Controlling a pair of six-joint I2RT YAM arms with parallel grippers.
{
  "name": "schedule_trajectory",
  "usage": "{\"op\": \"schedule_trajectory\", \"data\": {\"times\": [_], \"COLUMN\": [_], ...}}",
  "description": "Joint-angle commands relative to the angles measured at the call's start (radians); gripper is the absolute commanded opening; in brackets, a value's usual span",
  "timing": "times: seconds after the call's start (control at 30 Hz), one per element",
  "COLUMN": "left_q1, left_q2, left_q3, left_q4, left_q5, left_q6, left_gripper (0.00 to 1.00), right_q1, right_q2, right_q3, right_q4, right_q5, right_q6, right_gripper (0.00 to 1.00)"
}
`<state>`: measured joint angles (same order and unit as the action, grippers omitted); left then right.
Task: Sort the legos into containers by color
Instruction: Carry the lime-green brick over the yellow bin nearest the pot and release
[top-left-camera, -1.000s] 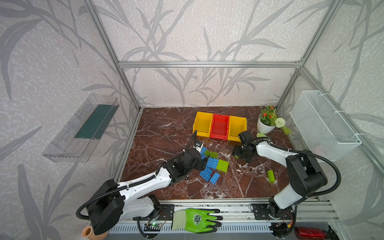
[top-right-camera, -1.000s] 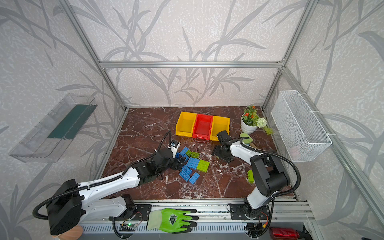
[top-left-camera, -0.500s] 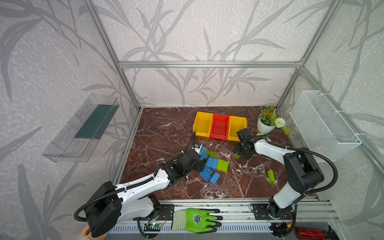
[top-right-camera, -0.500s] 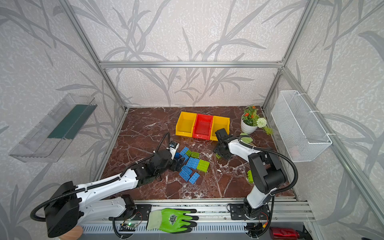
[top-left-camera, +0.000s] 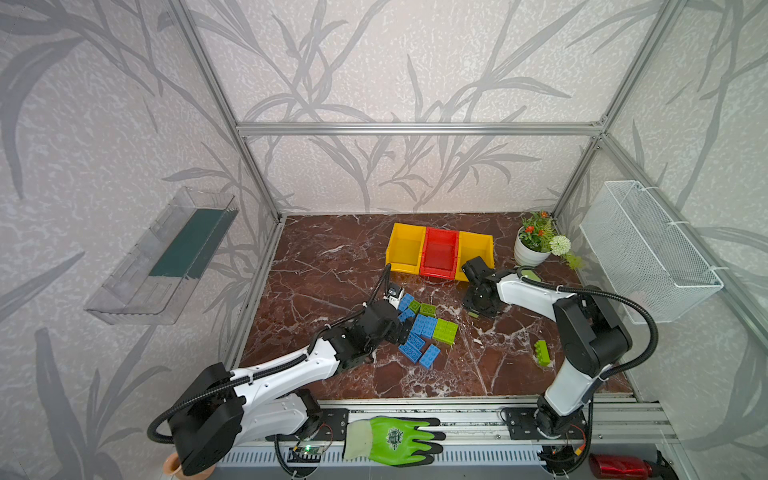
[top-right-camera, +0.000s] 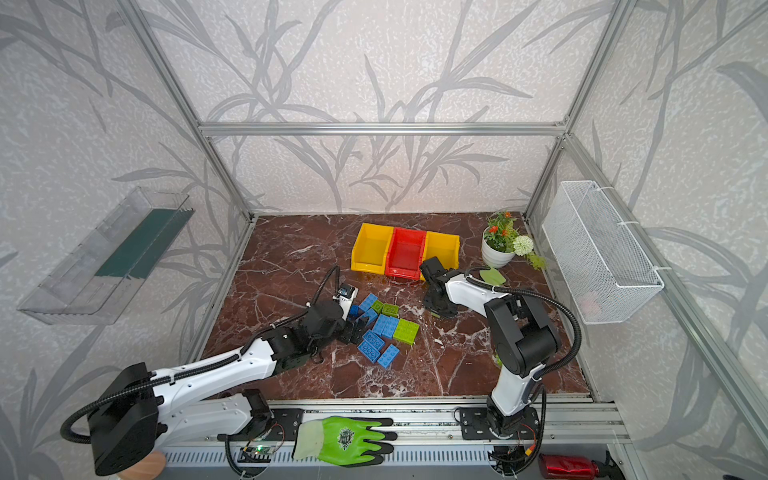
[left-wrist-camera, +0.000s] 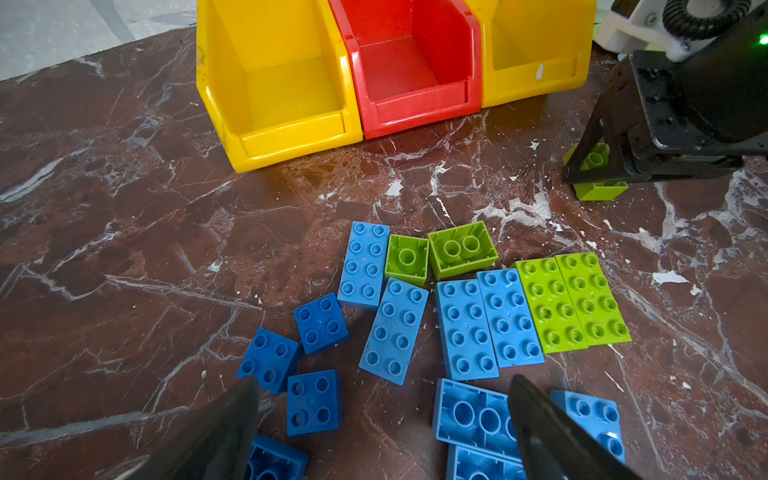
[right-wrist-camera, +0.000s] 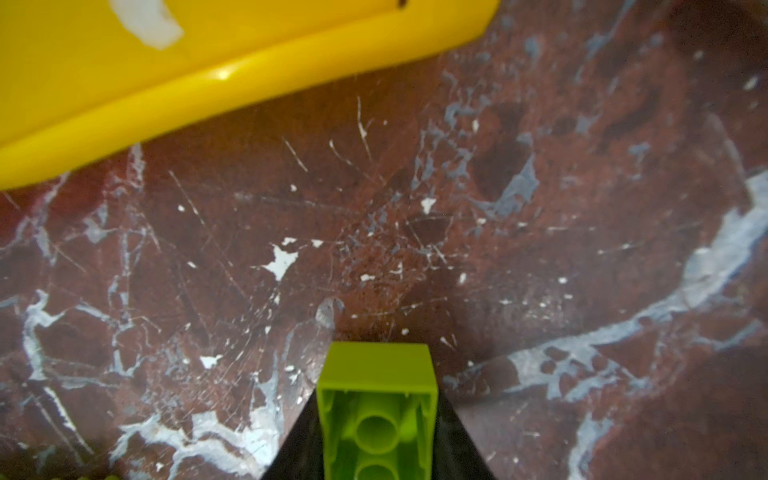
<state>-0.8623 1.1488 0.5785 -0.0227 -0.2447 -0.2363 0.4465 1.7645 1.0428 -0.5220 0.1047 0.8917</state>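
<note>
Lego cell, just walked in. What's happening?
The right gripper is shut on a lime green brick, low over the table just in front of the three bins. The left gripper hangs open over the cluster of blue and green bricks. Nothing shows in the bins yet, and one more green brick lies alone off to the right.

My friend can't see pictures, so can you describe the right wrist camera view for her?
Two black jaws pinch a lime-green lego, its hollow underside facing the camera, with a brown marble table behind it. A yellow bin stands close by.
</note>
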Motion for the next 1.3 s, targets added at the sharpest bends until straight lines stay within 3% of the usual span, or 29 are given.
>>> {"op": "schedule_trajectory", "data": {"times": [0.0,0.27,0.63,1.27], "left_q1": [-0.003,-0.003,-0.003,-0.002], "left_q2": [-0.02,-0.014,0.037,0.077], "left_q3": [-0.011,0.007,0.076,0.197], "left_q4": [0.001,-0.011,-0.027,-0.074], "left_q5": [-0.017,-0.007,0.031,-0.017], "left_q6": [0.005,-0.001,-0.005,0.031], "left_gripper": [0.93,0.93,0.93,0.93], "right_q1": [0.004,0.006,0.004,-0.131], "right_q2": [0.028,-0.001,-0.037,0.316], "right_q3": [0.025,0.077,0.274,0.707], "right_q4": [-0.063,-0.135,-0.218,-0.229], "right_q5": [0.012,0.035,0.075,-0.008], "right_q6": [-0.027,-0.125,-0.355,-0.507], "right_gripper": [0.28,0.27,0.27,0.29]}}
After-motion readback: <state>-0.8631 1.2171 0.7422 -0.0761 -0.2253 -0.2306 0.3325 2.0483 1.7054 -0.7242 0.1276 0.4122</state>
